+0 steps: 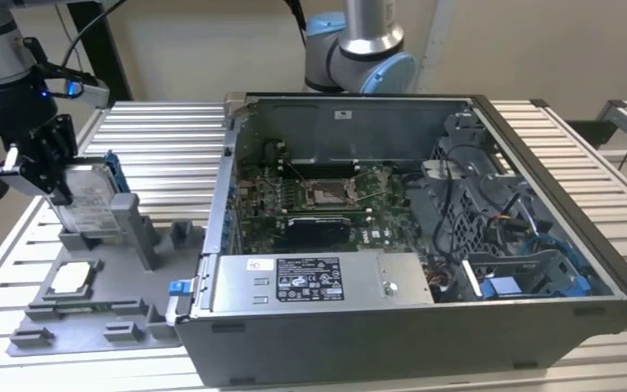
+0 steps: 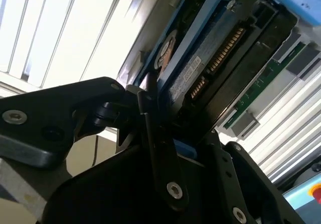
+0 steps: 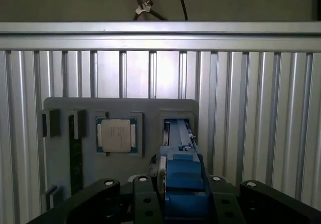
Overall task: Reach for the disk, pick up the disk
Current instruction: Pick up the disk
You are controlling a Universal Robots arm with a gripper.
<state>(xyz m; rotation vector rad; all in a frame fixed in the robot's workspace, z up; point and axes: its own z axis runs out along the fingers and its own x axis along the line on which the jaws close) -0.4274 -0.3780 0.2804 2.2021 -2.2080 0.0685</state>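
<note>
Jaws of gripper [image 3: 183, 194] are closed on disk [image 3: 181, 171], blue bracket clamped between them. Disk is kept upright at slot of grey holder [image 3: 65, 106], beside square chip [image 3: 116, 135]. Holder is laid on ribbed worktop [image 3: 251, 108]. Open computer case [image 1: 401, 343] is seen toward exterior view's right.

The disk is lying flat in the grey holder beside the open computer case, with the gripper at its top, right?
Not flat: the exterior view shows the disk standing on edge in the grey holder, beside the open computer case, with the gripper at its top.
</note>
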